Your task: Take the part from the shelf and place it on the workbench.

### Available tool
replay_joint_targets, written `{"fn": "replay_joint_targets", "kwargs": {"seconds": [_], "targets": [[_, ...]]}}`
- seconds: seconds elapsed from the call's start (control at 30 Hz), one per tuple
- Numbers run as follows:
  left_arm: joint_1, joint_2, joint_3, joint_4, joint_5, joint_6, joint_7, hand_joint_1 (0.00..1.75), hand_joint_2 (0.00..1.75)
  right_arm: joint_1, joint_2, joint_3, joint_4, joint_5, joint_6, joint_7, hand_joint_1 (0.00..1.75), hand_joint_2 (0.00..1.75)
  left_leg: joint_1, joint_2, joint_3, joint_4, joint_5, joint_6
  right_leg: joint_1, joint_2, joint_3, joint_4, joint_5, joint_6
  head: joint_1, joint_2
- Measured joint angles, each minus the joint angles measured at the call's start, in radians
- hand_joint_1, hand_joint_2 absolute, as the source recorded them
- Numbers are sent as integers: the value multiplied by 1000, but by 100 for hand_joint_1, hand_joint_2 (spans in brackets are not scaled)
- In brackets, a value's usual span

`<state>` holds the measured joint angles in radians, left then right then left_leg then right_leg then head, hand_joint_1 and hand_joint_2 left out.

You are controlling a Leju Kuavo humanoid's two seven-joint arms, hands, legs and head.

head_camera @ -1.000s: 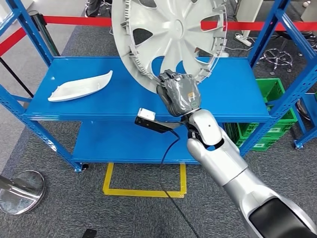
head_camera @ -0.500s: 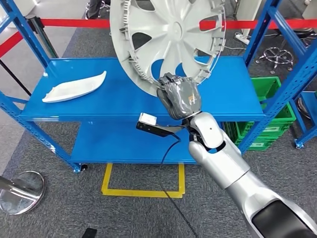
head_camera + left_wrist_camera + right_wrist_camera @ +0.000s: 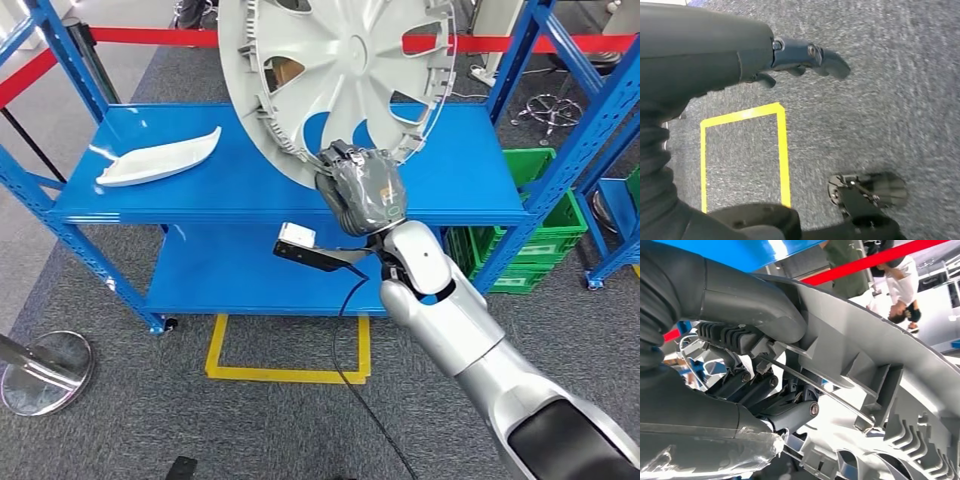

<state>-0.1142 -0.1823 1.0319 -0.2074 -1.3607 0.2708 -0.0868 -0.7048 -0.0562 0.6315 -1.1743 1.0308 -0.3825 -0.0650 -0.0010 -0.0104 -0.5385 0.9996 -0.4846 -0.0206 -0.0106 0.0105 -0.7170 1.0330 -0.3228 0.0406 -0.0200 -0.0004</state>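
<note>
Wheel cover (image 3: 340,70) lifted, workbench placement pending.
We are gripping its rim above our right hand (image 3: 362,190), fingers clamped; left hand (image 3: 798,57) is hanging loose, fingers apart.

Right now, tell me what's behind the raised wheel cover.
Through the wheel cover's openings show the blue shelf top and a red barrier tape. The solid spokes hide the rest. The right hand grips its lower rim.

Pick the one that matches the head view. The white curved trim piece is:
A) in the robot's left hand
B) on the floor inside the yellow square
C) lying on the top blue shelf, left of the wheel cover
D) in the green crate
C: the white curved trim piece lies flat on the top blue shelf, left of the wheel cover that the right hand grips.
</note>
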Motion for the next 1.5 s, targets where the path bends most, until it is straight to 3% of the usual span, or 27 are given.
{"fn": "replay_joint_targets", "kwargs": {"seconds": [0.07, 0.17, 0.2, 0.23, 0.27, 0.33, 0.4, 0.47, 0.53, 0.57, 0.63, 0.7, 0.73, 0.77, 0.8, 0.87, 0.93, 0.97, 1.03, 1.07, 1.1, 1.2, 1.23, 1.3, 1.37, 1.43, 1.5], "targets": [[2, 2, 1, 0, 2, 0, 2, 0, 175, 0, -2, 0, 1, -3, 1, -1, 175, 175, 2, 2, -14, -7, 23, 14, -2, -2, -13, 13, -28, 11, 2, 0], [1, 4, 1, 0, 3, -1, 4, 0, 175, -7, -5, 0, 2, -8, 2, -1, 175, 175, 3, 4, -45, -9, 54, 27, -1, -3, -53, 179, -169, 21, 6, 0], [0, 4, 1, 0, 3, -1, 4, 0, 175, -10, -5, 0, 2, -10, 2, -1, 175, 175, 2, 4, -57, -8, 64, 28, 0, -2, -62, 243, -199, 22, 7, 0], [0, 4, 1, 0, 3, -1, 4, 0, 175, -11, -6, 0, 2, -11, 2, -1, 175, 175, 2, 4, -70, -8, 74, 28, 1, -2, -58, 280, -205, 23, 7, 0], [0, 4, 1, 0, 3, -2, 4, 0, 175, -12, -6, -1, 3, -11, 2, -1, 175, 175, 2, 4, -82, -7, 84, 27, 2, -2, -38, 283, -191, 22, 7, 0], [-1, 4, 1, 0, 3, -2, 4, 0, 175, -14, -7, -2, 3, -14, 2, -1, 175, 175, 2, 4, -104, -6, 103, 22, 2, -3, 52, 188, -151, 19, 7, 0], [-1, 4, 2, 0, 4, -3, 4, 0, 175, -20, -7, -4, 2, -17, 2, -1, 175, 175, 0, 4, -119, -5, 120, 13, 5, -2, 148, 57, -157, 12, 6, 0], [-1, 4, 2, 0, 5, -4, 4, 0, 175, -27, -8, -5, 2, -19, 2, -1, 175, 175, 0, 4, -127, -7, 137, 2, 9, 0, 177, 1, -171, 2, 8, 0], [-1, 5, 2, 0, 7, -4, 4, 0, 175, -32, -9, -6, 2, -20, 2, -2, 175, 175, 1, 3, -134, -8, 145, -10, 8, -1, 163, -4, -157, -13, 12, 0], [0, 6, 2, 0, 7, -4, 4, 0, 175, -34, -9, -6, 3, -20, 2, -2, 175, 175, 1, 3, -142, 4, 126, -15, 6, -2, 154, -5, -146, -22, 10, 0], [0, 6, 2, 0, 8, -4, 3, 0, 175, -40, -9, -6, 3, -20, 3, -2, 175, 175, 4, 3, -170, 85, 38, -26, 2, -3, 132, -7, -123, -34, 6, 0], [-1, 6, 2, 0, 8, -5, 3, 0, 175, -43, -10, -6, 3, -20, 3, -1, 175, 175, 7, 4, -202, 219, -49, -33, 2, -3, 103, -6, -100, -37, 3, 0], [-2, 6, 2, 0, 8, -5, 3, 0, 175, -43, -10, -6, 4, -20, 3, -1, 175, 175, 7, 4, -207, 269, -61, -35, 2, -3, 89, -6, -89, -37, 4, 0], [-2, 6, 2, 0, 8, -5, 3, 0, 175, -43, -10, -6, 4, -20, 3, -1, 175, 175, 8, 4, -199, 290, -51, -36, 2, -3, 75, -6, -78, -35, 3, 0], [-2, 6, 2, 0, 8, -5, 3, 0, 175, -43, -11, -6, 4, -20, 3, -1, 175, 175, 9, 4, -174, 275, -25, -36, 1, -3, 62, -5, -67, -33, 3, 0], [-5, 6, 2, 0, 8, -5, 3, 0, 175, -44, -12, -7, 5, -20, 3, -1, 175, 175, 12, 4, -83, 171, 15, -35, 2, -3, 39, -5, -47, -26, 3, 0], [-10, 5, 2, 0, 8, -5, 2, 0, 175, -49, -13, -9, 5, -20, 3, -1, 175, 175, 11, 1, 0, 44, 2, -26, 4, -3, 21, -5, -25, -14, 4, 0], [-11, 5, 2, 0, 8, -5, 2, 0, 175, -51, -14, -10, 5, -20, 3, -1, 175, 175, 8, -1, 16, 7, -6, -18, 4, -4, 14, -9, -11, -8, 4, 0], [-9, 6, 2, 0, 7, -6, 2, 0, 175, -51, -16, -12, 9, -20, 3, -2, 175, 175, 3, -1, 5, -12, 8, 1, -1, -5, 4, -20, 10, 4, 4, 0], [-5, 6, 2, 0, 8, -6, 2, 0, 175, -48, -17, -12, 11, -20, 4, -2, 175, 175, 2, 1, -2, -15, 19, 9, -3, -5, -2, -17, 1, 9, 5, 0], [-3, 7, 2, 0, 8, -7, 2, 0, 175, -45, -19, -12, 14, -20, 5, -2, 175, 175, 3, 2, -10, -17, 30, 18, -4, -5, -11, 8, -30, 13, 7, 0], [-3, 7, 2, 0, 8, -9, 2, 0, 175, -46, -22, -12, 19, -20, 12, -2, 175, 175, 1, 4, -45, -17, 64, 31, -1, -5, -54, 197, -177, 15, 14, 0], [-4, 7, 2, 0, 7, -10, 2, 0, 175, -47, -22, -12, 19, -20, 14, -2, 175, 175, 0, 4, -59, -17, 75, 32, 1, -5, -60, 254, -198, 15, 15, 0], [-4, 7, 2, 0, 7, -10, 2, 0, 175, -48, -22, -12, 19, -20, 16, -2, 175, 175, -2, 4, -88, -16, 98, 31, 4, -5, -28, 278, -174, 9, 15, 0], [-5, 7, 2, 0, 7, -11, 2, 0, 175, -51, -22, -12, 19, -20, 16, -2, 175, 175, -3, 3, -114, -14, 121, 27, 8, -5, 68, 173, -139, 1, 15, 0], [-6, 6, 2, 0, 6, -11, 1, 0, 175, -56, -22, -12, 18, -21, 17, -2, 175, 175, -4, 3, -131, -14, 142, 19, 14, -4, 162, 35, -156, -6, 13, 0], [-6, 6, 2, 0, 6, -12, -1, 0, 175, -60, -22, -13, 18, -22, 17, -2, 175, 175, -3, 3, -138, -18, 162, 8, 19, -3, 188, -18, -169, -11, 16, 0]]}}
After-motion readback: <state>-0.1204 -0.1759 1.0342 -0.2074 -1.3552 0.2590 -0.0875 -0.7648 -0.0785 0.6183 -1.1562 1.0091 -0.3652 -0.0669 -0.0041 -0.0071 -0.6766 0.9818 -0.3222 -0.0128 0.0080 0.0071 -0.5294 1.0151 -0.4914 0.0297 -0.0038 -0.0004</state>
